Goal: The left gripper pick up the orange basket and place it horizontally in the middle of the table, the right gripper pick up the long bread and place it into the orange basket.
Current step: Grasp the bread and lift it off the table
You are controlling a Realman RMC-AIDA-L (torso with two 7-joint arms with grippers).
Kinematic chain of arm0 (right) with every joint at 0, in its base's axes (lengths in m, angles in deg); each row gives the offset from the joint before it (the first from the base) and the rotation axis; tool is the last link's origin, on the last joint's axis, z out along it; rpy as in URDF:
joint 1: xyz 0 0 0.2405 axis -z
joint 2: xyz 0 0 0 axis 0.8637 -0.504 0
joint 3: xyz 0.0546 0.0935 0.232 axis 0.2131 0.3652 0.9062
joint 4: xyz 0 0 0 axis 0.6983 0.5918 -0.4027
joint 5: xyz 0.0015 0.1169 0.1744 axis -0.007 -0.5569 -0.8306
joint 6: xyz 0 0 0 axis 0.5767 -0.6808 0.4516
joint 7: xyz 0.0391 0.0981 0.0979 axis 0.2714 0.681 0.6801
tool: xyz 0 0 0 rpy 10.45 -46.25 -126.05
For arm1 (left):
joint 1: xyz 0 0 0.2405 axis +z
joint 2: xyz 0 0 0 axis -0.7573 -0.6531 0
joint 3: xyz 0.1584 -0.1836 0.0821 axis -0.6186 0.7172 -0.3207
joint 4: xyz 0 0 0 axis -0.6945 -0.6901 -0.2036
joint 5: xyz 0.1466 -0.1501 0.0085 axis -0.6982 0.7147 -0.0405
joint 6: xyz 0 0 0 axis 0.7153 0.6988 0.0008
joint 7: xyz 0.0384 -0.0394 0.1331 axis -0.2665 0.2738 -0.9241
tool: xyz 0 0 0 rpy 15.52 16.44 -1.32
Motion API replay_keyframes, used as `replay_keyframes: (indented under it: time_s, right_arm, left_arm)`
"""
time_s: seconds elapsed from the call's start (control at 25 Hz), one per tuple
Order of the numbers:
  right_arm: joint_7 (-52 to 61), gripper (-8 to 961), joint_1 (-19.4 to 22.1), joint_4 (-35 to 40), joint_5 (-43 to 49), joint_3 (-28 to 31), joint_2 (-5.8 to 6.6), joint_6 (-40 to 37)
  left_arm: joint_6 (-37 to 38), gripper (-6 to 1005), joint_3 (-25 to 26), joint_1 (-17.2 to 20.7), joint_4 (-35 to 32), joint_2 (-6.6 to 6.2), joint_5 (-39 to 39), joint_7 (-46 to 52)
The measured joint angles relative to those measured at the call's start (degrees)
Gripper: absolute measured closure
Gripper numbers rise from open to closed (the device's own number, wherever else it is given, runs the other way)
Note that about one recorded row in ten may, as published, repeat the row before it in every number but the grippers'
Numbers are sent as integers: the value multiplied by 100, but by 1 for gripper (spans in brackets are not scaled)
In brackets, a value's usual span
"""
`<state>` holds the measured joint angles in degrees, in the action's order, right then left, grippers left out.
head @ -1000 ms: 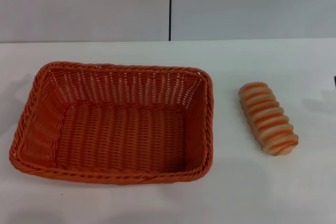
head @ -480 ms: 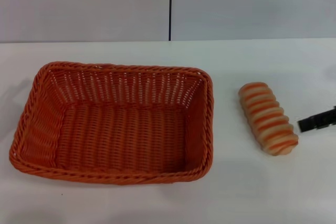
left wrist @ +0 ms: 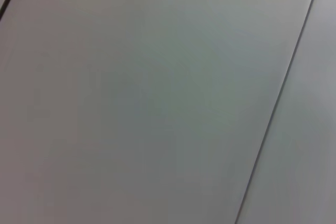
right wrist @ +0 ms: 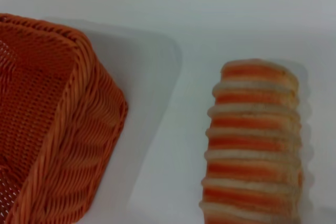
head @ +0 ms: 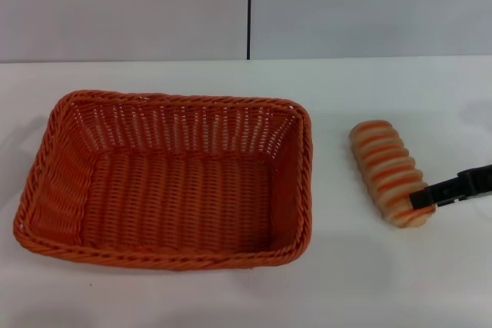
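Head view: basket [head: 165,178] lies flat mid-table [head: 346,282], long side across, ready to receive | bread [head: 392,173] just right of basket | right gripper [head: 452,188] at bread's near end, opening unclear, holds nothing visibly | left gripper unseen

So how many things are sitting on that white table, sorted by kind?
Baskets: 1, the orange basket
Breads: 1, the long bread
Total: 2 things on the table
The right tool reaches in beside the bread's near end; I don't count it.
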<state>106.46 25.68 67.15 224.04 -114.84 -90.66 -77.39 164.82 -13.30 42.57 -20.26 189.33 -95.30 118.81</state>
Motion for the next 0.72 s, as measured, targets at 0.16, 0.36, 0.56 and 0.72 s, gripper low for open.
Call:
replay_keyframes:
  time_s: [0.16, 0.36, 0.56, 0.72]
  right_arm:
    - [-74, 343, -35, -182, -3, 6, 0, 158]
    - [-180, 345, -65, -299, -10, 10, -24, 322]
    - [-288, 346, -67, -361, -10, 23, -31, 369]
    - [-324, 452, -66, -363, -10, 35, -33, 372]
  left_arm:
    - [-2, 241, -2, 3, 1, 0, -1, 0]
    - [-11, 241, -11, 7, 2, 0, -2, 21]
    - [2, 241, -14, -5, 9, 0, -9, 49]
    - [5, 242, -10, -33, 62, 0, -9, 52]
